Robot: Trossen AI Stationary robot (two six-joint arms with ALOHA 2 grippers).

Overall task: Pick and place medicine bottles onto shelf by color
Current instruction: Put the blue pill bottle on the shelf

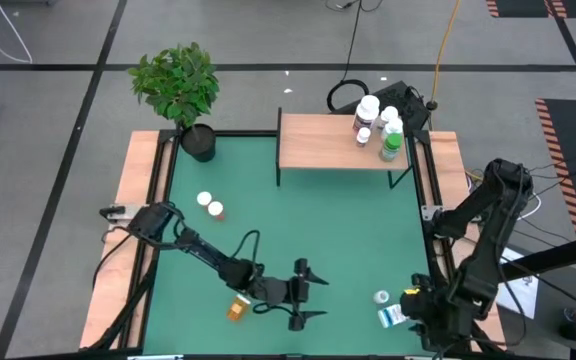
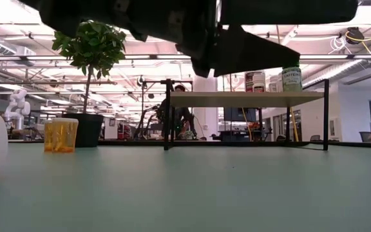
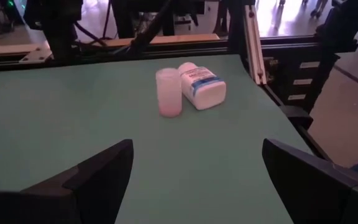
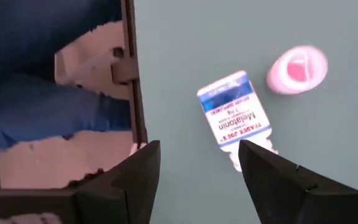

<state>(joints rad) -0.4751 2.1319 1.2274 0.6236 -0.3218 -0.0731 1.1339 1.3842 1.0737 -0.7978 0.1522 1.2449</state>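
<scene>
Blue-labelled white plastic pill bottle [image 4: 234, 118] lies on its side on green tabletop [image 1: 348, 230], beside small pink-topped bottle [image 4: 297, 70]. Right gripper [image 4: 199, 163] above, fingers apart, empty. Left gripper [image 1: 306, 292] nearby, also spread. Bottle prob. light, slick; grip across body.

Both arms are dark, near black, built of jointed tubular links. A thin black cable loops beside the left arm's forearm. The left claw [image 1: 310, 293] carries two slim black prongs; in the wrist views its fingers [image 3: 98, 180] are broad, matte, wedge-shaped. The right claw [image 4: 197, 171] matches.
</scene>
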